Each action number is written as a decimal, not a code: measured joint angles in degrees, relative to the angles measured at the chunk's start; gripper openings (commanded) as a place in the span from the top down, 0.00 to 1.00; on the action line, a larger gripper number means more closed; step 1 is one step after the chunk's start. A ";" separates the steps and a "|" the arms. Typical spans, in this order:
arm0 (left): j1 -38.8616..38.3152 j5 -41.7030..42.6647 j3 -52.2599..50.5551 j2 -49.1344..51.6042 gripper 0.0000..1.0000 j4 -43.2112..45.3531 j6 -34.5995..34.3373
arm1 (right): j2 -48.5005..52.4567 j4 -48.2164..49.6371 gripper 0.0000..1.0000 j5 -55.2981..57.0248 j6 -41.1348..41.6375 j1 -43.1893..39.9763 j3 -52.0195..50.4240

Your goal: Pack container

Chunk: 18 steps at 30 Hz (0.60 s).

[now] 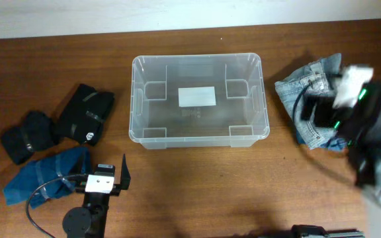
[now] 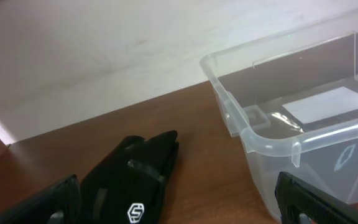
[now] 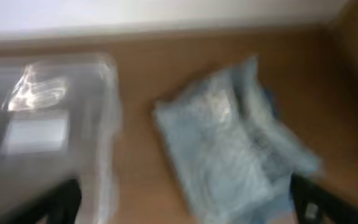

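Note:
The clear plastic container [image 1: 137, 99] stands at the table's middle, with nothing in it but the white label [image 1: 197, 97] on its base. My left gripper [image 1: 108, 170] is open and empty, low at the front left, in front of the container's left corner [image 2: 241, 127]. A black folded garment with a white logo [image 2: 129, 183] lies just ahead, beyond its fingers [image 2: 179, 211]. My right gripper [image 1: 315, 111] is blurred. It hovers open [image 3: 188, 208] over folded light-blue jeans [image 3: 229, 143] right of the container [image 3: 48, 124].
A second black folded garment [image 1: 26, 135] and a folded darker blue denim piece [image 1: 45, 175] lie at the far left. The first black garment also shows in the overhead view [image 1: 84, 114], as do the jeans [image 1: 309, 86]. A pale wall runs along the table's back edge.

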 measured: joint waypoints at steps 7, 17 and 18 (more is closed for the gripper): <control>0.00 0.00 0.00 -0.04 0.01 0.00 0.00 | 19.41 -7.67 0.02 -4.26 -8.92 -10.75 21.09; 0.00 -0.02 0.00 -0.07 0.01 0.00 0.00 | 37.81 -5.42 0.01 -15.43 -21.20 -24.59 22.38; 0.00 -0.02 0.00 -0.07 0.01 0.00 0.00 | 39.91 -5.01 0.01 -16.70 -22.47 -25.35 22.38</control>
